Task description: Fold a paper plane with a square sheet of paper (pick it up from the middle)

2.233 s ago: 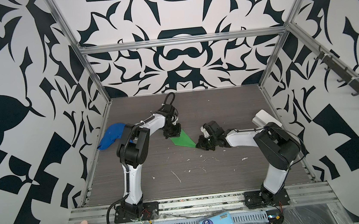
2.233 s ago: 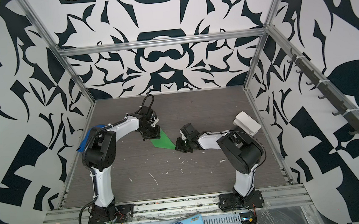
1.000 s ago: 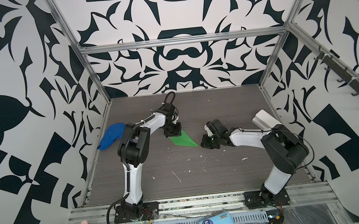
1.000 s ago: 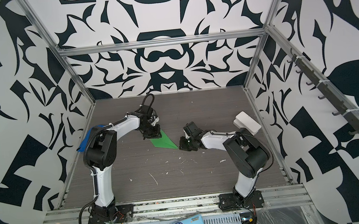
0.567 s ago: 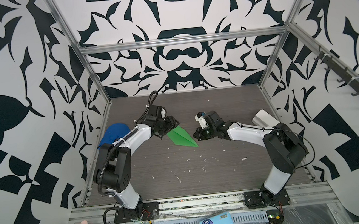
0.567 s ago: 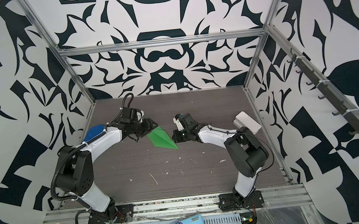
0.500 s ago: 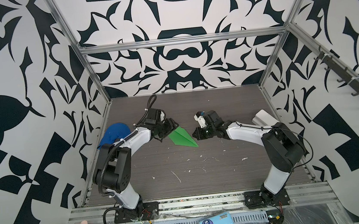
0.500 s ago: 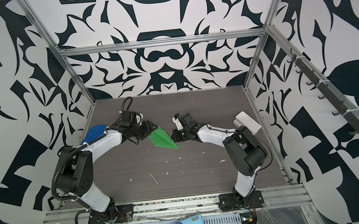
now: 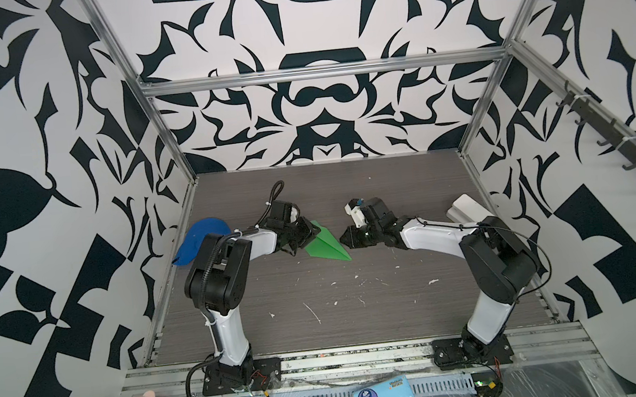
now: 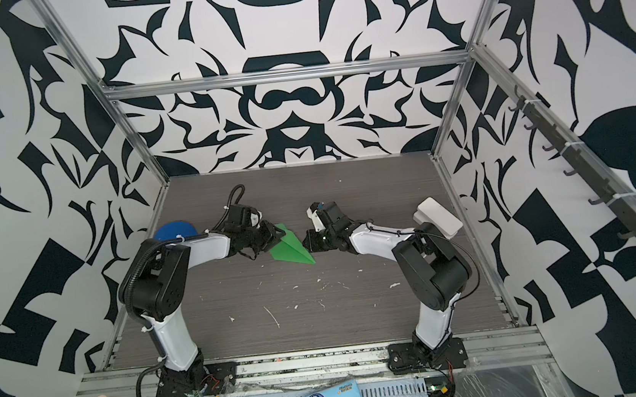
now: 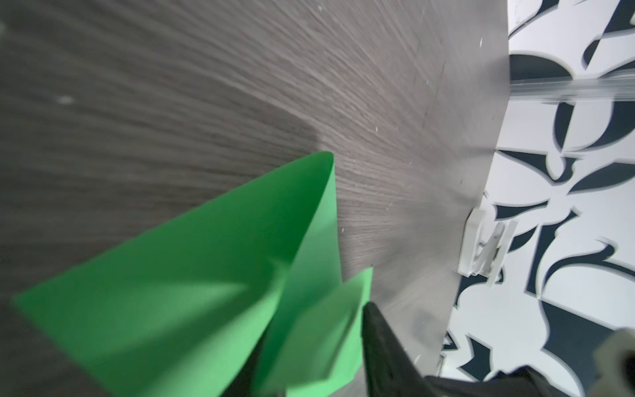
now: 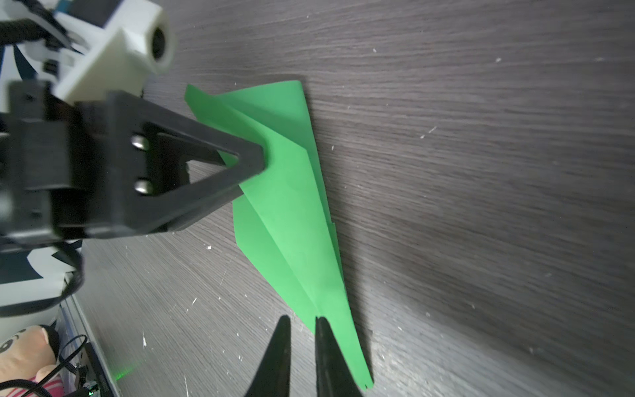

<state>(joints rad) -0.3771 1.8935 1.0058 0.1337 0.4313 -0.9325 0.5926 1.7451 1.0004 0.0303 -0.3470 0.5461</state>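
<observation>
Paper plane (image 9: pixel 324 243) (image 10: pixel 289 247), place: it is seen in both top views on the table (image 9: pixel 358 303), a little toward 12 o'clock from the table's middle, between the two grippers.
Paper plane, heading: the sharp nose is turned to about 4 o'clock and the wide tail to about 10 o'clock.
Paper plane, long axis: it runs from 10 o'clock to 4 o'clock, with lengthwise creases along it. In the left wrist view the tail flaps are lifted off the wood.
Left arm (image 9: pixel 217 280): it is based at the 7 o'clock edge and bent sharply at the elbow. The forearm is laid low toward 2 o'clock and ends at the plane's tail.
Left gripper (image 9: pixel 306 235): it is closing on the plane's tail. In the left wrist view a green flap is seen between the dark fingers (image 11: pixel 381 343).
Right arm (image 9: pixel 493 258): it is based at the 5 o'clock edge, and the forearm is stretched low toward 10 o'clock, as far as the plane's nose.
Right gripper (image 12: pixel 302 326): the jaws are set a narrow gap apart. One of the fingertips (image 12: pixel 323 340) overlaps the plane's edge near the nose; whether it touches cannot be told.
Blue cap (image 9: pixel 201 238): it is found at 9 o'clock of the plane, beyond the left arm, against the side wall.
</observation>
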